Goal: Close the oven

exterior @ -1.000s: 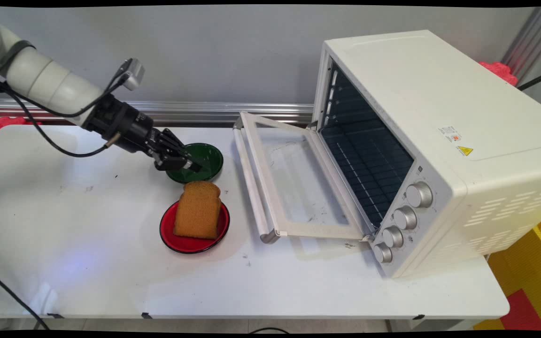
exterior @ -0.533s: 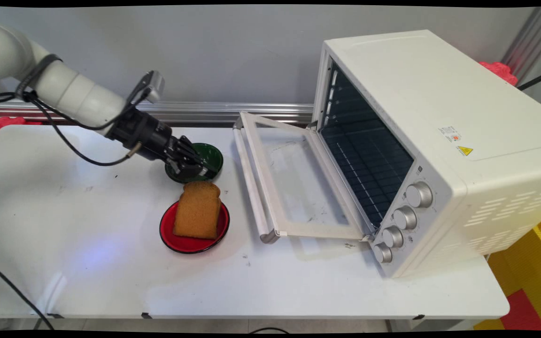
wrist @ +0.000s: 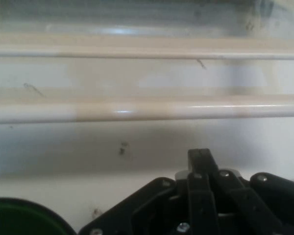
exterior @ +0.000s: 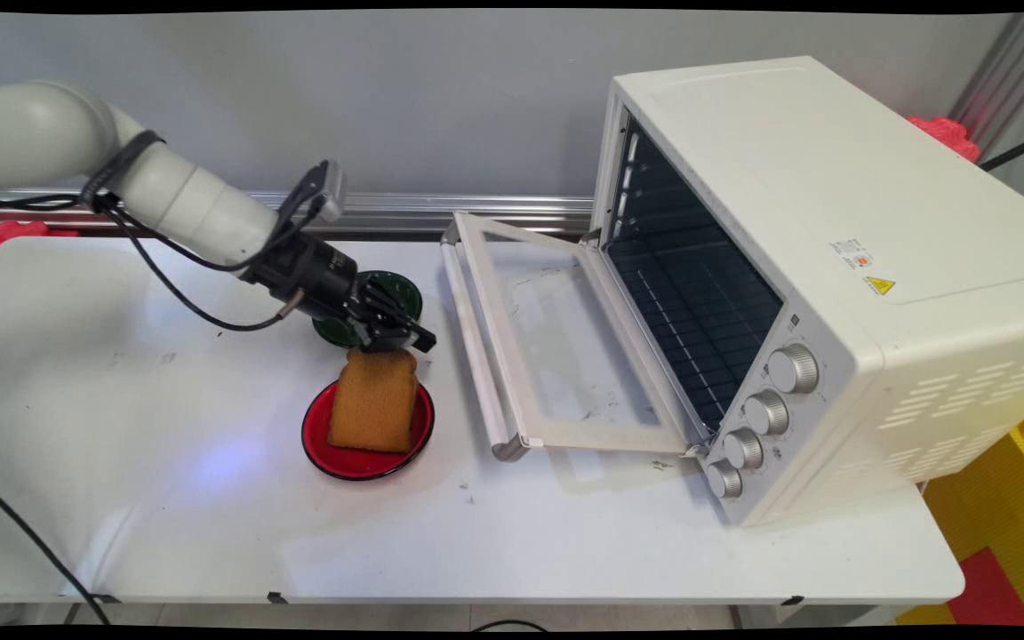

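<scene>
**Gripper low over the top edge of the bread**

Main view: I see my gripper (exterior: pixel 405 336) reaching in from the upper left, its fingers pressed together with no gap and nothing between them; its tip hangs just above the upper crust of the slice of bread (exterior: pixel 374 400), and I cannot tell whether it touches. The bread lies on the red plate (exterior: pixel 321 444), its long axis running from about 7 o'clock to 1 o'clock, rounded top toward 1 o'clock, where it overhangs the plate's rim; the broad face looks up. The green plate (exterior: pixel 401 292) sits just behind, at 12 o'clock from the red one, largely covered by the gripper. At 3 o'clock stands the toaster oven (exterior: pixel 832 267), its glass door (exterior: pixel 556 347) let down onto the white table (exterior: pixel 121 400), the door handle (exterior: pixel 475 347) nearest the plates; four knobs (exterior: pixel 765 412) line the oven's front corner.

Hand view: the black fingers (wrist: pixel 202 169) rise closed from the bottom edge; the handle bar (wrist: pixel 147 110) crosses the picture from 9 to 3 o'clock; a sliver of the green plate (wrist: pixel 19 218) shows at 7 o'clock; the bread is out of sight here.
</scene>
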You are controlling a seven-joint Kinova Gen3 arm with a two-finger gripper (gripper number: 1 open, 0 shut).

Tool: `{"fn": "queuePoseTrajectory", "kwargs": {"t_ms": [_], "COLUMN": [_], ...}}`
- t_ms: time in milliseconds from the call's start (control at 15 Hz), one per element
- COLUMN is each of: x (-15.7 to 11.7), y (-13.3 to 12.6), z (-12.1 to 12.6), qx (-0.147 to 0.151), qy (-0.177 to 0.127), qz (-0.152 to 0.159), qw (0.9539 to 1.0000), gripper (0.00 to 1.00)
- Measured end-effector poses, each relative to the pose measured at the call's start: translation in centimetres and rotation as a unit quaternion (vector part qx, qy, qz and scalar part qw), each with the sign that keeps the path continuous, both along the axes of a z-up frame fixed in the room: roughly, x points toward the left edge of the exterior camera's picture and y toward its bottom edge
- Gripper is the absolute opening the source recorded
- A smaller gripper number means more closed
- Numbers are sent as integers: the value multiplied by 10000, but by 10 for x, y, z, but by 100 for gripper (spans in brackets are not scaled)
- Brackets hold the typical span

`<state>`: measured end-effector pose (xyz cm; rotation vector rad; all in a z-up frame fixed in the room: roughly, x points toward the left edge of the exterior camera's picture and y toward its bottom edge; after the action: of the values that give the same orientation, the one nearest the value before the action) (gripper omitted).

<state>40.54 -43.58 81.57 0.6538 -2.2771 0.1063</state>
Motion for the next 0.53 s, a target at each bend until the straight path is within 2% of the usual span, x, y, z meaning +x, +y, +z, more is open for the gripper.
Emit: {"fn": "queuePoseTrajectory", "kwargs": {"t_ms": [533], "x": [-16], "y": [-15], "z": [-27], "qx": [-74], "qy": [-46], "qz": [-14], "qw": [10000], "gripper": [0]}}
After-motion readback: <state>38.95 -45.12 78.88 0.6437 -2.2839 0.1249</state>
